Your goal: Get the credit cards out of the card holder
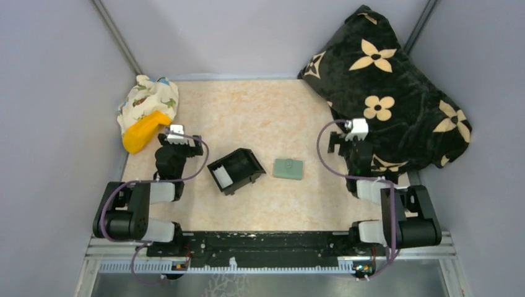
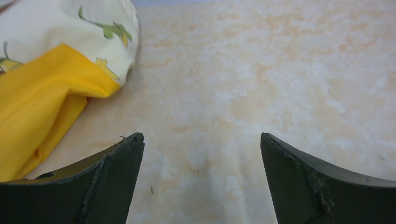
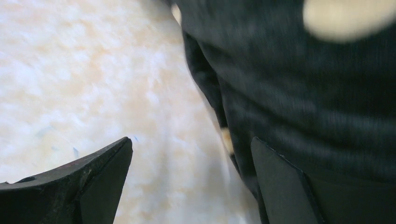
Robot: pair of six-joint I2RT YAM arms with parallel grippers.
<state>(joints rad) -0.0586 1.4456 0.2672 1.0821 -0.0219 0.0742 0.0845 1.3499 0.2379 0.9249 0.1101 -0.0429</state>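
Since the card holder lay untouched between them, the left gripper and right gripper hung spread wide and empty, apparently awaiting approach.

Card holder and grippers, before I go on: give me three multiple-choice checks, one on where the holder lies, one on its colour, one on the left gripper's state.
1. Where does the card holder lie?
A. on the table, right of the black box
B. inside the black box
C. on top of the black box

2. What colour is its outside?
A. red
B. sage green
C. yellow

3. How is the left gripper?
A. shut tight, empty
B. shut on the card holder
C. open, with nothing between its fingers

Answers:
1 A, the top view shows it flat on the table beside the box.
2 B, its cover is pale green in that view.
3 C, the left wrist view shows only bare table between the spread fingers.
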